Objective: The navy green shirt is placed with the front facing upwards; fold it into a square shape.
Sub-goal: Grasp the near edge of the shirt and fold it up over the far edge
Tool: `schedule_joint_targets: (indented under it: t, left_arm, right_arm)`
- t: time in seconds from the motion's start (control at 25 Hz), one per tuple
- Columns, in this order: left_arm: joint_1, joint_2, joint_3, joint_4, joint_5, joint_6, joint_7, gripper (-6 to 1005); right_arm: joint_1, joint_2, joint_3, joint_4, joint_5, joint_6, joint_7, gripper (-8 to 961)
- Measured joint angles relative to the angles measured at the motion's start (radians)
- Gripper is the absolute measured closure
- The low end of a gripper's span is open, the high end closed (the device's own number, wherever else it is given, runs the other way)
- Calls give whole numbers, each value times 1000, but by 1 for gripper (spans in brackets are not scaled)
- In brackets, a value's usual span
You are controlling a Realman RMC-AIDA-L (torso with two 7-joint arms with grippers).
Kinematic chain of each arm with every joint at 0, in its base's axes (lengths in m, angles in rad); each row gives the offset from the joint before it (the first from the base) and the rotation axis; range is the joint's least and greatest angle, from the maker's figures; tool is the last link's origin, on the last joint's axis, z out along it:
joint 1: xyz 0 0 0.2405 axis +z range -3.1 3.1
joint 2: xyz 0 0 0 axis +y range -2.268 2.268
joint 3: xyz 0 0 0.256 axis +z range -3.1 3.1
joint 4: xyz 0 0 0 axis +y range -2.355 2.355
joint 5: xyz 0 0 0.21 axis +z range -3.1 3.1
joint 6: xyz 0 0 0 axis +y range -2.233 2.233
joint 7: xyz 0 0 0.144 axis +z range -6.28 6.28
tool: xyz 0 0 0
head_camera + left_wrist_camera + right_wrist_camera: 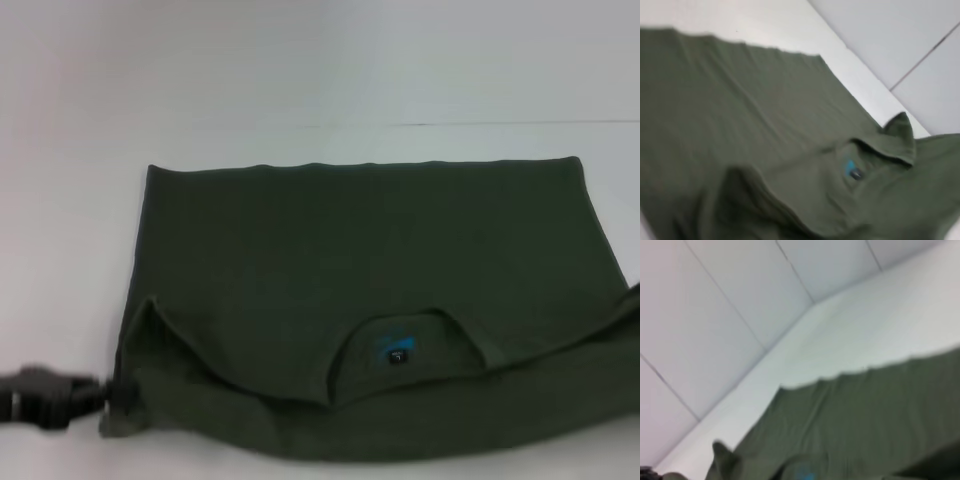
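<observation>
The dark olive-green cotton shirt (330, 270) lay spread across the middle of the white table (60, 230), its hem toward the far edge and its ribbed round collar (400, 335), with a small blue neck label (392, 347), toward the near edge. Both shoulder parts were folded inward near the collar. The black left gripper (95, 392) sat low at the near-left corner of the shirt, touching the cloth; its claw was shut. The right gripper was out of sight.

The navy green shirt (360, 270) lies flat, collar edge folded over, blue neck label showing.
</observation>
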Motion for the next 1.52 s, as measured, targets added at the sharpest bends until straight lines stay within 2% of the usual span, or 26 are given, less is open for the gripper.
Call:
schedule_joint_targets:
  t: [0.08,0.12,0.16,0.32,0.48,0.84,1.12,1.28,1.52]
  left_arm:
    - [-50,11,-24,-3,-3,-41,-14,995]
    - [-92,26,-41,-16,-14,-84,-32,995]
    - [-97,28,-42,-18,-17,-91,-35,995]
    - [-185,63,-49,-70,-51,-184,-61,995]
    - [-261,73,-30,-103,-55,-309,-75,995]
    - [-379,39,58,-179,-63,-708,-68,995]
    - [-411,0,137,-226,-77,-1004,-63,995]
    - [-420,-3,214,-274,-93,-1138,-61,995]
    - [-440,-11,285,-328,-94,-1289,-45,994]
  right_arm:
    - [43,-4,30,-1,0,5,2,870]
    - [62,-6,39,0,0,14,5,869]
    - [87,-9,47,1,1,27,10,868]
    - [178,-13,46,4,1,118,46,865]
    - [253,-5,44,13,1,238,55,862]
    - [374,8,13,149,5,595,2,856]
    - [431,21,6,266,43,843,-118,851]
    - [464,28,3,300,57,951,-149,848]
    - [505,38,-6,326,66,1045,-175,844]
